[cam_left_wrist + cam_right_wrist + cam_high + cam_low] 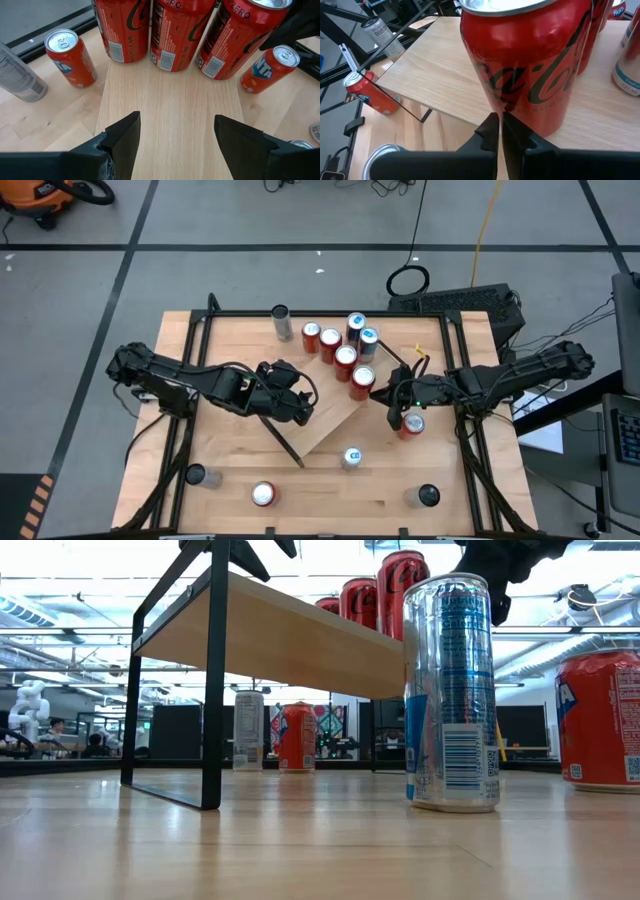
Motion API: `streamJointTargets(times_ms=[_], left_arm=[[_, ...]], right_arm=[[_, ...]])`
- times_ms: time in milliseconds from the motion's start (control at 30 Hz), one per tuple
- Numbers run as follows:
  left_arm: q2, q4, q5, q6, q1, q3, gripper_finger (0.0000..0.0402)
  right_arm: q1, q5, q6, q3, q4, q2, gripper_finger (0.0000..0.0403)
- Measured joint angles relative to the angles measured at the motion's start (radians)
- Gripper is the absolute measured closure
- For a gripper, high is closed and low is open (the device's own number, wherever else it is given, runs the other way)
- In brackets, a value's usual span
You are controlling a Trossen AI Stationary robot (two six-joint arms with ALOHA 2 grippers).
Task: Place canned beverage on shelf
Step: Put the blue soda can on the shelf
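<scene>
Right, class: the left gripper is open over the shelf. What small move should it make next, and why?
Probably back the left gripper off the shelf toward the blue-and-silver can: it hangs open and empty over bare board beside three red cans, and that can stands on the table.

Grey floor [250, 220] crossed by dark tape lines [135, 240], with bright ceiling lights [60, 570] overhead.
</scene>
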Motion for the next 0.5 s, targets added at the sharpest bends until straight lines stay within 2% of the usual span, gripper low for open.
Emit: streamJointTargets(times_ms=[500], left_arm=[[0.0,0.0,0.004,-0.003,-0.002,0.0,0.0149]], right_arm=[[0.0,0.002,-0.013,0.0,0.001,0.0,0.0403]])
